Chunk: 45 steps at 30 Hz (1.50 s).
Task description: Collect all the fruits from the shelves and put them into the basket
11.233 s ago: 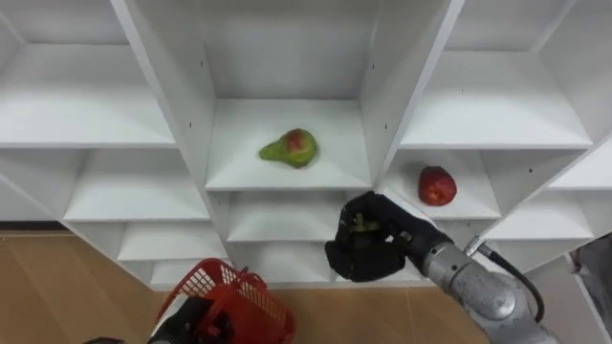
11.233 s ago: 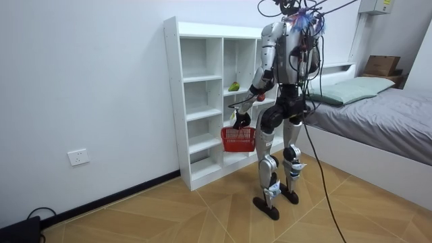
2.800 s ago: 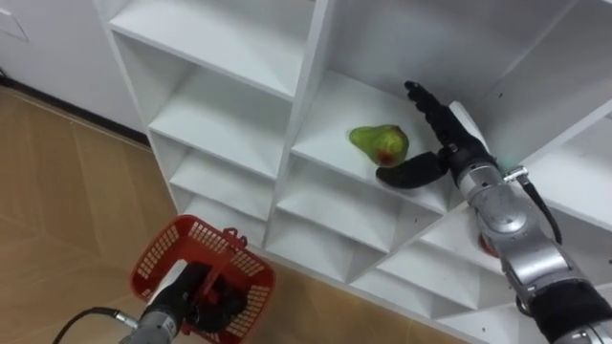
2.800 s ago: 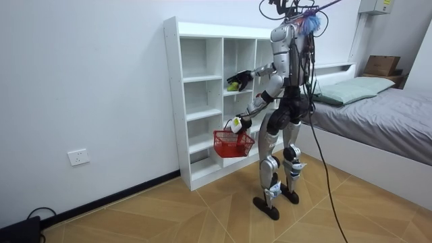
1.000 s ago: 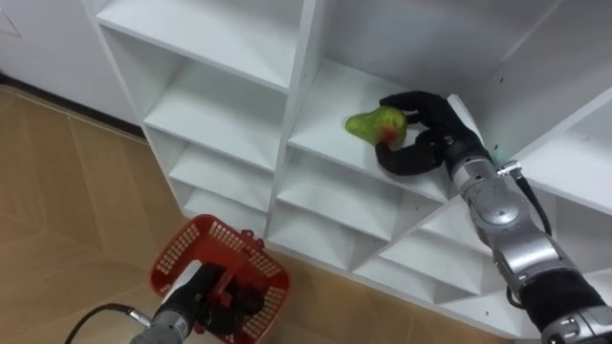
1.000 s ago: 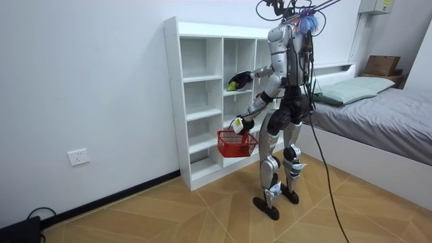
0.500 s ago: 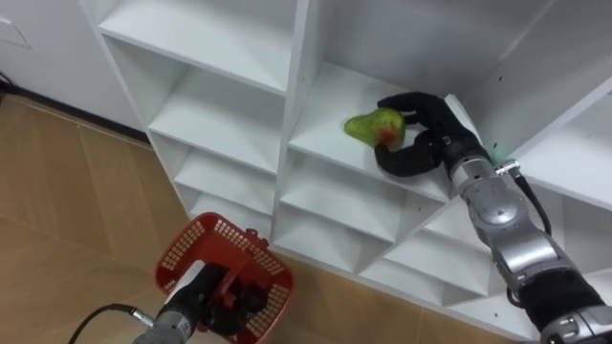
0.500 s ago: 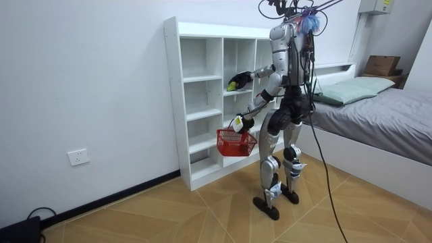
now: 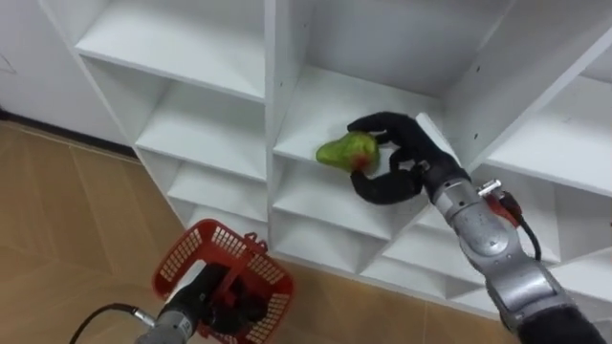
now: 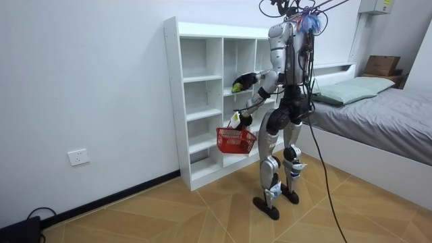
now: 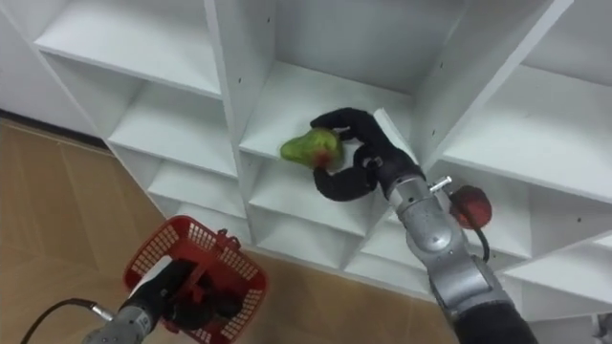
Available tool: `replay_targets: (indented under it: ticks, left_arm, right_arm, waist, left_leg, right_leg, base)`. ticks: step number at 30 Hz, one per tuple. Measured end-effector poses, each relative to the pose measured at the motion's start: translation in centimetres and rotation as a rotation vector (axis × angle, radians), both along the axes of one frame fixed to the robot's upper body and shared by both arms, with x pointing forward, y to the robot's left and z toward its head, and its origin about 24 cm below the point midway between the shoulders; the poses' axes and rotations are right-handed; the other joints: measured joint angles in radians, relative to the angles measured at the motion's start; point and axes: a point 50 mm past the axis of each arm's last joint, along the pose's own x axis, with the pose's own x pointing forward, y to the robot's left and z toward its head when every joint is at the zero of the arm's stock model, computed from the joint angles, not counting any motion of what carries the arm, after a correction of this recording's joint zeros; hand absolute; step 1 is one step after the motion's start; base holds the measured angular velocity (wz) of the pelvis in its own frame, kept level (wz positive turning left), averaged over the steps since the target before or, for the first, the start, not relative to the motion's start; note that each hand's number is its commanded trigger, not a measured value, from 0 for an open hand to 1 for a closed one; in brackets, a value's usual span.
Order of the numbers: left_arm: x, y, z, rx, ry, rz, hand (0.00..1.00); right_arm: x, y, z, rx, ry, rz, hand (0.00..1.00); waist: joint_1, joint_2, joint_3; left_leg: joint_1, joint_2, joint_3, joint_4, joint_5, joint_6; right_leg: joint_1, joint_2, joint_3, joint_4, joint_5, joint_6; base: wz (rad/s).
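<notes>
- The pear [image 9: 342, 151] was held lengthwise, narrow end pointed to the robot's left, clasped by the raised right hand [image 9: 409, 161].
- The red basket [image 9: 191, 250] was gripped by the lowered left hand [image 9: 205, 298].

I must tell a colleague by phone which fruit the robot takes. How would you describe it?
Find the white closet the robot stands at. At the front edge of one shelf, the right hand curls round a pear. It is green with a red blush, unlike the all-red fruit one compartment lower to the right.
</notes>
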Motion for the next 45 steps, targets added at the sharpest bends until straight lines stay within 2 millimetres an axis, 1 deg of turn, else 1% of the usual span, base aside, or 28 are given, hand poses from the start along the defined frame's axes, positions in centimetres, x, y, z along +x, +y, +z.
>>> replay_targets:
  ticks: [2,4,6,10,12,15,18,22,25,27,30,35,41,43,45]
  left_arm:
    - [-0.1,-0.2,0.0,-0.009,-0.010,0.002,1.00]
    - [-0.1,-0.5,0.0,-0.019,-0.013,0.003,1.00]
    - [-0.2,-0.7,0.0,-0.042,-0.019,0.013,1.00]
    - [-0.3,-1.0,-0.1,-0.076,-0.030,0.030,1.00]
    - [-0.4,-1.0,-0.2,-0.076,-0.033,0.033,1.00]
    - [-0.4,-1.2,-0.3,-0.079,-0.034,0.036,1.00]
    - [-0.3,-1.2,-0.4,-0.076,-0.025,0.036,1.00]
    - [0.0,-1.3,-0.5,-0.088,-0.024,0.044,1.00]
    - [-0.2,-1.4,-0.8,-0.113,-0.004,0.063,1.00]
    - [-0.4,-1.3,-1.1,-0.122,0.015,0.079,1.00]
    - [-0.5,-1.3,-1.1,-0.124,0.021,0.080,1.00]
    - [-0.3,-1.5,-1.1,-0.139,0.018,0.075,1.00]
    - [0.6,-2.1,-0.2,-0.168,-0.037,0.061,1.00]
    - [0.7,-2.3,0.0,-0.174,-0.045,0.046,1.00]
    - [0.9,-2.7,0.2,-0.182,-0.053,0.020,1.00]
  right_arm:
    - [-0.6,0.6,-0.5,0.012,0.000,0.000,1.00]
    - [-0.9,0.9,-0.6,0.013,-0.005,0.008,1.00]
    - [-1.5,1.3,-0.9,0.036,0.000,0.012,1.00]
    - [-2.3,1.5,-1.4,0.050,0.017,0.033,1.00]
    - [-2.9,1.6,-2.1,0.044,0.054,0.053,1.00]
    - [-3.9,1.6,-3.2,0.037,0.109,0.066,1.00]
    - [-4.4,1.8,-3.7,0.021,0.137,0.092,1.00]
    - [-4.7,1.7,-4.1,0.010,0.153,0.095,1.00]
    - [-5.1,1.5,-4.8,-0.007,0.182,0.091,1.00]
    - [-5.4,1.2,-5.6,-0.032,0.219,0.085,1.00]
    - [-5.6,1.2,-5.9,-0.065,0.231,0.097,1.00]
    - [-5.7,1.6,-6.1,-0.133,0.221,0.138,1.00]
    - [-5.9,1.8,-6.2,-0.167,0.215,0.156,1.00]
    - [-6.1,1.9,-6.5,-0.178,0.226,0.163,1.00]
    - [-6.5,1.7,-7.2,-0.209,0.258,0.176,1.00]
  waist:
    - [-0.001,0.004,0.0014]
    - [-0.014,0.008,0.0013]
    - [-0.017,0.011,0.0016]
    - [-0.024,0.017,0.0003]
    - [-0.039,0.018,0.0014]
    - [-0.043,0.021,0.0026]
    - [-0.048,0.024,0.0038]
    - [-0.049,0.027,0.0033]
    - [-0.048,0.040,0.0061]
    - [-0.047,0.050,0.0070]
    - [-0.047,0.059,0.0062]
    - [-0.049,0.060,0.0057]
    - [-0.048,0.061,0.0054]
    - [-0.049,0.061,0.0053]
    - [-0.048,0.063,0.0059]
  left_leg:
    - [0.010,0.006,0.016,-0.006,0.000,0.000]
    - [0.016,0.007,0.022,-0.014,0.000,0.000]
    - [0.029,0.010,0.037,-0.025,0.001,-0.001]
    - [0.042,0.011,0.053,-0.037,0.000,-0.001]
    - [0.043,0.012,0.059,-0.039,0.000,-0.001]
    - [0.042,0.013,0.067,-0.045,0.000,-0.001]
    - [0.038,0.015,0.078,-0.047,0.000,-0.001]
    - [0.040,0.015,0.079,-0.049,0.000,-0.001]
    - [0.039,0.014,0.079,-0.049,0.000,-0.001]
    - [0.035,0.014,0.079,-0.049,0.000,-0.001]
    - [0.019,0.014,0.079,-0.046,0.001,-0.001]
    - [0.009,0.013,0.079,-0.044,0.001,-0.001]
    - [0.008,0.013,0.079,-0.044,0.001,0.000]
    - [0.008,0.013,0.079,-0.043,0.001,0.000]
    - [0.007,0.013,0.079,-0.041,0.001,0.000]
  right_leg:
    - [0.000,0.003,0.014,0.000,0.001,-0.002]
    - [0.000,0.006,0.023,-0.001,0.002,-0.003]
    - [0.000,0.008,0.037,0.000,0.002,-0.003]
    - [0.001,0.008,0.053,0.001,0.003,-0.003]
    - [-0.002,0.009,0.056,0.000,0.003,-0.003]
    - [-0.011,0.010,0.065,0.000,0.003,-0.003]
    - [-0.020,0.011,0.076,0.000,0.003,-0.003]
    - [-0.020,0.012,0.077,0.000,0.003,-0.003]
    - [-0.020,0.011,0.078,-0.001,0.003,-0.002]
    - [-0.025,0.011,0.078,0.000,0.003,-0.002]
    - [-0.046,0.011,0.081,0.010,0.003,-0.002]
    - [-0.059,0.010,0.083,0.016,0.003,-0.002]
    - [-0.059,0.011,0.086,0.015,0.003,-0.002]
    - [-0.059,0.011,0.086,0.015,0.003,-0.002]
    - [-0.059,0.010,0.085,0.016,0.003,-0.002]
  base:
    - [-0.22]
    - [-0.16]
    - [-0.17]
    - [-0.14]
    - [-0.05]
    - [-0.09]
    - [-0.13]
    - [-0.01]
    - [0.00]
    - [0.00]
    - [-0.02]
    - [-0.01]
    - [0.00]
    - [0.00]
    - [0.00]
